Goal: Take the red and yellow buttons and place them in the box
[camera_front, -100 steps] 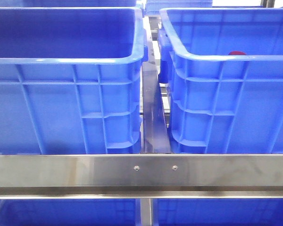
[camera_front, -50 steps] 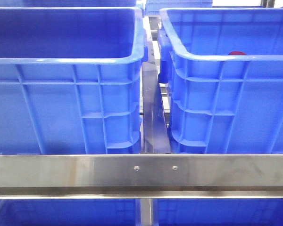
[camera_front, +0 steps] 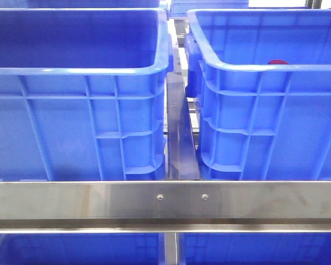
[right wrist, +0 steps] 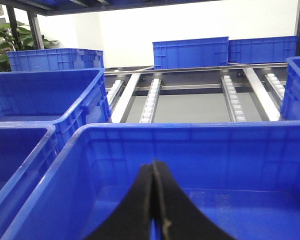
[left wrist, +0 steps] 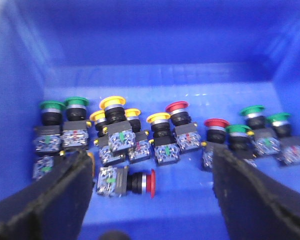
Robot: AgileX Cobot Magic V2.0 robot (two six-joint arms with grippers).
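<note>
The left gripper (left wrist: pixel 152 200) hangs inside a blue crate (left wrist: pixel 155 45) with its black fingers (left wrist: pixel 50 200) spread wide and nothing between them, looking down on a cluster of push buttons on the crate floor. Directly under the gap lies a red button (left wrist: pixel 140 182) tipped on its side, its red cap pointing away from its clear contact block. Just beyond that toppled button stands a row of upright ones: yellow buttons (left wrist: pixel 112 107) packed together, two more red-capped ones (left wrist: pixel 177 107) next to them, and green buttons (left wrist: pixel 52 107) at both ends of the row. The right gripper (right wrist: pixel 155 200) has its fingers pressed together on nothing and hovers over the box (right wrist: pixel 190 135), whose visible floor shows no buttons. In the front view only the outer walls of two crates appear, with a scrap of red (camera_front: pixel 277 62) showing over the rim of the one on the picture's right; neither arm is seen there. The step in hand looks like the first pick, the left arm lining up on the toppled red button. The next move likely calls for a descent so the fingers straddle its body without nudging the crowded yellow ones just beyond it, then a firm close
</note>
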